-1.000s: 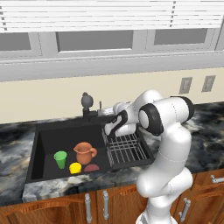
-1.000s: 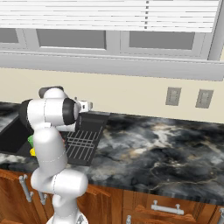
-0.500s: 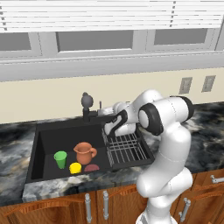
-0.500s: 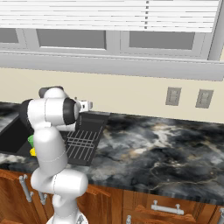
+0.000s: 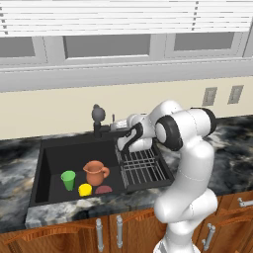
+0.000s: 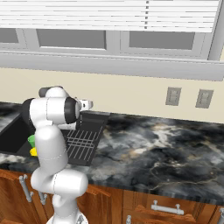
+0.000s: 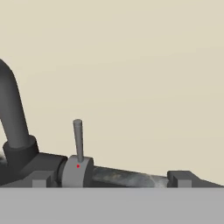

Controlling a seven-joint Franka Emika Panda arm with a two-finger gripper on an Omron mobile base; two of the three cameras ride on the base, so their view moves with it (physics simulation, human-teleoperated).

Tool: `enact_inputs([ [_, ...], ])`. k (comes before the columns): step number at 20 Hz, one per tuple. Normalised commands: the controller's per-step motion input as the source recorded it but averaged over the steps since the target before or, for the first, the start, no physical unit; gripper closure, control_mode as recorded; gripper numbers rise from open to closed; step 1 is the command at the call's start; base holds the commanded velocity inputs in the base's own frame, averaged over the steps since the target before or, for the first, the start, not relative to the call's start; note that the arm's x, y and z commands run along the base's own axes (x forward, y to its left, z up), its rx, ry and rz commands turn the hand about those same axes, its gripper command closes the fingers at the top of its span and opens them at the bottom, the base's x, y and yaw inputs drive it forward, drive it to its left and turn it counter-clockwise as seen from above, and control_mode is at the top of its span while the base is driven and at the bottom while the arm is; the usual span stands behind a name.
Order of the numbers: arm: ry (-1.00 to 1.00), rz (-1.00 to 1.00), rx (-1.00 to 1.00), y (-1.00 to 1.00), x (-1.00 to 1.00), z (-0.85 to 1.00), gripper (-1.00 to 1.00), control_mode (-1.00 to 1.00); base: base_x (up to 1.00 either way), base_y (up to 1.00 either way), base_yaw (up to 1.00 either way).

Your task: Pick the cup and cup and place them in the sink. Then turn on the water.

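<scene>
- Sink (image 5: 54,153): black basin set into the marble worktop (image 5: 15,148), wire rack section (image 5: 142,167) on its right side.
- Green cup (image 5: 68,179) stands upright on the sink floor, left part of the basin; a sliver of it peeks past the arm in the right base view (image 6: 31,140).
- Yellow cup (image 5: 85,189) is in the sink too, just right of and in front of the green cup, near the front wall; looks tipped, hard to tell.
- Brown jug (image 5: 95,173) with handle sits upright in the basin, just behind the yellow cup and right of the green one.
- Small dark reddish flat item (image 5: 103,189) on the sink floor beside the yellow cup.
- Faucet (image 5: 98,120): black, rounded head, at the back rim of the sink; no stream visible.
- Hand view: faucet neck (image 7: 13,113) at left, its grey lever (image 7: 78,140) standing upright on a round hub with a red dot, cream wall behind.
- Gripper (image 5: 116,126) is extended toward the faucet at back-rim height, just right of it, above the rack's rear edge.
- Jaws: two tips low in the hand view look spread apart, nothing between them; not touching the lever.
- Two outlets (image 5: 209,96) on the wall to the right.
</scene>
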Motion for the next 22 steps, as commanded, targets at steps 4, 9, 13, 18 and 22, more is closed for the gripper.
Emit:
enact_inputs([
  [4,0.0,0.0,0.0,0.04,0.06,0.0,-1.0,-1.0,0.0,0.0,0.0],
  [9,0.0,0.0,0.0,0.2,0.0,0.0,-1.0,-1.0,0.0,0.0,0.0],
  [13,0.0,0.0,0.0,0.22,0.0,0.0,-1.0,-1.0,0.0,0.0,0.0],
  [18,0.0,0.0,0.0,0.1,0.0,0.0,-1.0,-1.0,0.0,0.0,0.0],
  [22,0.0,0.0,0.0,0.07,0.02,0.0,-1.0,-1.0,0.0,0.0,0.0],
])
